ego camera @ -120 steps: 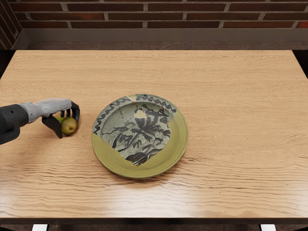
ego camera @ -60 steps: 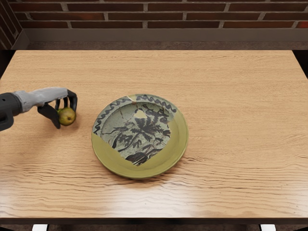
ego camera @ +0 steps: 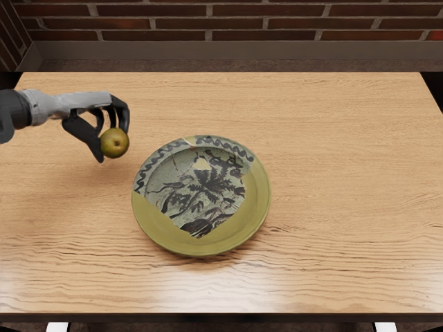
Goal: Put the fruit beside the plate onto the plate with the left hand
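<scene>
Fruit (ego camera: pixel 114 142): clasped in curled fingers of left hand (ego camera: pixel 101 123), over tabletop (ego camera: pixel 332 124), at ten o'clock from plate (ego camera: pixel 260 200), just clear of rim.

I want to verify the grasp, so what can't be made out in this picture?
- Head view: the back of the fruit is covered by the left hand, so contact there is unseen.
- Head view: the left arm is cut off by the left edge.
- Head view: how high the fruit is above the table cannot be judged from this single view.
- The right hand is out of view.
</scene>
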